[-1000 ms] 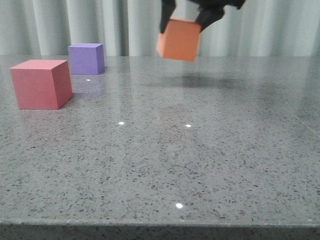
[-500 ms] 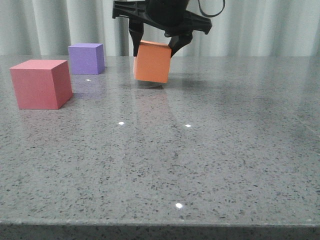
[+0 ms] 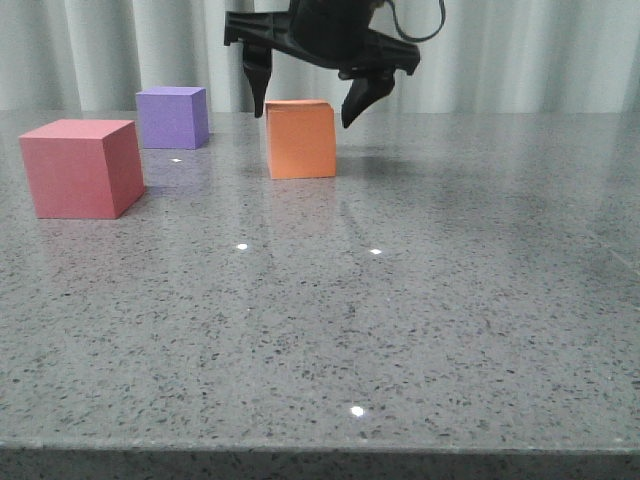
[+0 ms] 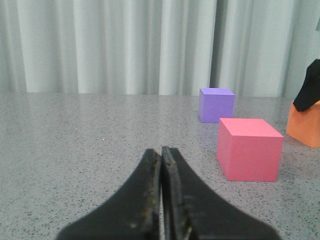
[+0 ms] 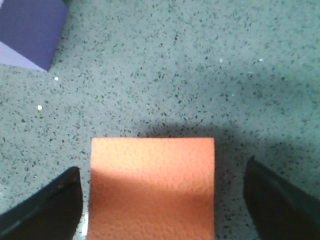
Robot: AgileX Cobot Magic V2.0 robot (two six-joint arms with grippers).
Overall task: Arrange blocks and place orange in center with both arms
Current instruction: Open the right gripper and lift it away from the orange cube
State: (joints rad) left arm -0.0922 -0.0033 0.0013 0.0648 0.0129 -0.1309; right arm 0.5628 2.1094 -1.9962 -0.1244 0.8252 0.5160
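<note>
Front view: right pincer [image 3: 305,104], now spread wide, has released the orange cube [image 3: 300,139] onto the table [image 3: 420,320]; left pincer [image 4: 161,165] stays clenched, empty.

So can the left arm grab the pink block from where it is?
Probably yes. In the left wrist view nothing lies between the left gripper and the pink block, only bare table. Its fingers are shut, though, so they would need to open first.
</note>
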